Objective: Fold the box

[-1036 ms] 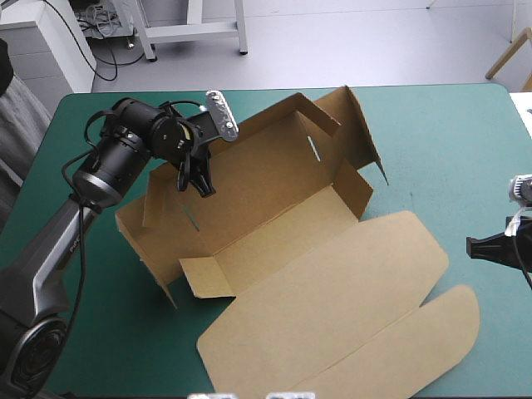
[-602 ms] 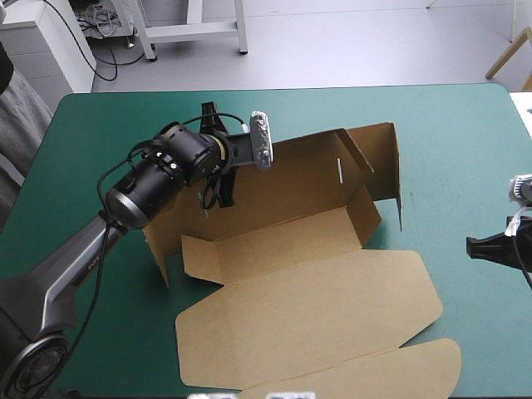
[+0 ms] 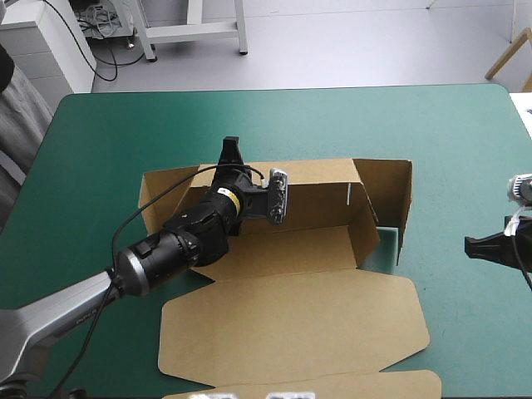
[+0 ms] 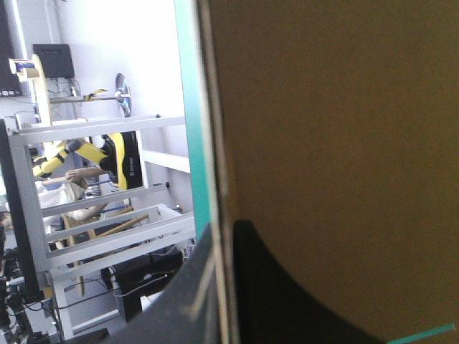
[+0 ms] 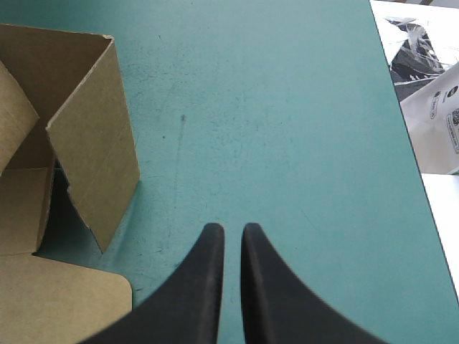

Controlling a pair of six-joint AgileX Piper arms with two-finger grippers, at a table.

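The brown box (image 3: 291, 249) lies mid-table with its long back wall (image 3: 324, 195) upright and its lid (image 3: 291, 324) flat toward the table's near edge. My left gripper (image 3: 230, 162) sits astride the back wall's top edge. In the left wrist view the board (image 4: 330, 129) fills the right half of the picture, and the gripper (image 4: 228, 229) is shut on its edge, one black finger on each side. The right end flap (image 3: 391, 195) stands up, angled outward. My right gripper (image 3: 471, 245) rests near the table's right edge, shut and empty (image 5: 232, 231), with the end flap (image 5: 93, 165) ahead and to one side.
Bare teal-green cover (image 5: 287, 115) stretches ahead of the right gripper up to the table's edge. White bags and packets (image 5: 430, 107) lie beyond that edge. A rounded lid corner (image 5: 64, 301) lies close beside the right gripper.
The left gripper has swung right and toward the near edge with the back wall in it. The box has turned square to the table and slid nearer. The right arm has not moved.
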